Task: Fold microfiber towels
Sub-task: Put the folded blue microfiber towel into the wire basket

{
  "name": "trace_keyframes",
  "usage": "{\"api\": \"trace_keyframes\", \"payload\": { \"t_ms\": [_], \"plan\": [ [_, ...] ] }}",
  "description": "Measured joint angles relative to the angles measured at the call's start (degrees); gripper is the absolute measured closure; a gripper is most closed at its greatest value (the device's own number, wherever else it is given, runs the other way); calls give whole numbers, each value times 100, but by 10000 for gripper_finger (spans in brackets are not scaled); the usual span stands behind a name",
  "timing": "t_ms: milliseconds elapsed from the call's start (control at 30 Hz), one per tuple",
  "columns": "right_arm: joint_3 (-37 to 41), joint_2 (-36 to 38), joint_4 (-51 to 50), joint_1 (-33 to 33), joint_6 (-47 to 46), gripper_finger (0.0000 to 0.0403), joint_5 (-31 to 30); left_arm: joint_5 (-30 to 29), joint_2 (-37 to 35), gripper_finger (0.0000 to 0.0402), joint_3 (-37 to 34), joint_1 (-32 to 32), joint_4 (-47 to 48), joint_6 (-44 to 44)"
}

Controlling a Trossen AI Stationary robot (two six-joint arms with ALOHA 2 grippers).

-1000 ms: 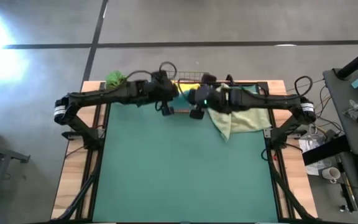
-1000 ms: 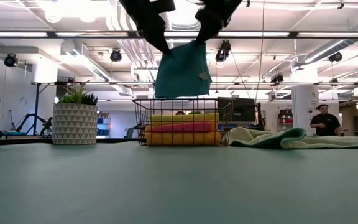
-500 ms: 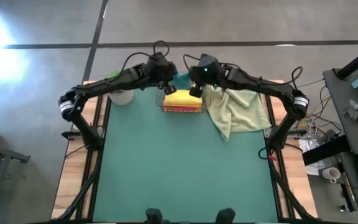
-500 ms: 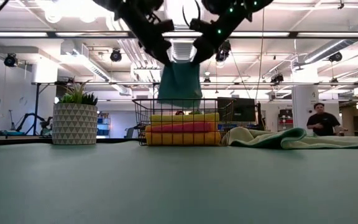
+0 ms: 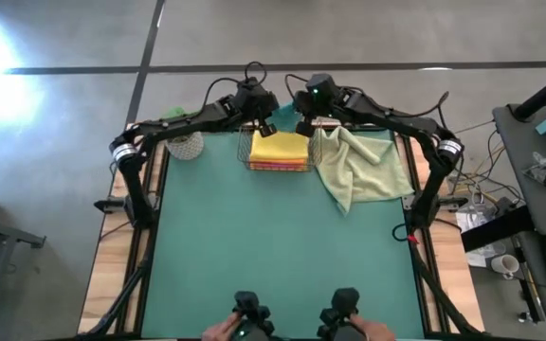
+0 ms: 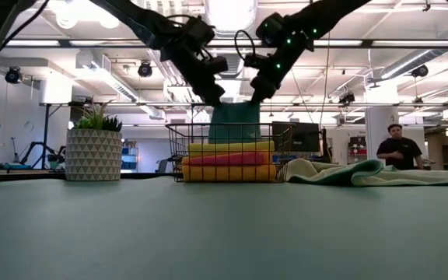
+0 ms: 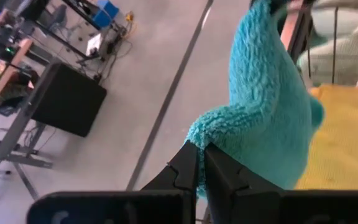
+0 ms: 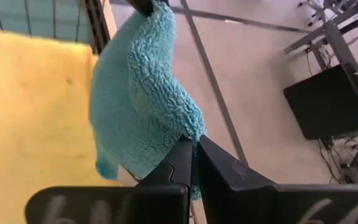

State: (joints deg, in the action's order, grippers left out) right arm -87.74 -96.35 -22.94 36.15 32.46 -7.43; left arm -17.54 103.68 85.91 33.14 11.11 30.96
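Note:
A folded teal towel (image 6: 234,123) hangs between my two grippers over the far part of a wire basket (image 5: 251,152) at the table's far edge. My left gripper (image 7: 201,149) is shut on one upper corner and my right gripper (image 8: 194,144) on the other. In the basket lies a folded stack: a yellow towel (image 5: 281,147) on top, a pink one (image 6: 228,159) under it, an orange one (image 6: 228,172) at the bottom. A pale green towel (image 5: 360,169) lies crumpled on the mat right of the basket. My left gripper pinches an upper corner of the teal towel (image 7: 211,132) between its two fingers, slanting down from the left. The folded cloth hangs below, several layers thick. My right gripper pinches the other upper corner (image 8: 188,127) between its fingers, slanting down from the right. The towel sags slack between the grippers, with its lower end (image 8: 104,167) over the yellow towel; whether it touches I cannot tell.
A potted plant (image 5: 183,142) stands left of the basket. The green mat (image 5: 273,246) spreads toward the near edge. A person's hands (image 5: 245,329) show at the near edge. A person (image 6: 399,148) stands in the room behind.
Both grippers have moved toward the table's far edge and down, still shut on the teal towel. The towel has gone from hanging high in front of the basket to hanging over its far part, its lower end now down at the level of the stack.

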Motion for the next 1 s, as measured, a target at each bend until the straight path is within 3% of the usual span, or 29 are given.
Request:
{"api": "trace_keyframes", "payload": {
  "t_ms": [167,500,800,1000],
  "plan": [
    [0,-228,27,151,363,394,44,0,282,401,-2,130,-8,14],
    [-4,-170,203,269,567,394,70,-109,384,401,66,176,-406,861],
    [87,-209,-629,161,282,394,1197,135,375,401,-13,112,1036,851],
    [98,-209,-1071,44,-20,394,1764,154,346,401,-11,-106,1522,841]
  ]
}}
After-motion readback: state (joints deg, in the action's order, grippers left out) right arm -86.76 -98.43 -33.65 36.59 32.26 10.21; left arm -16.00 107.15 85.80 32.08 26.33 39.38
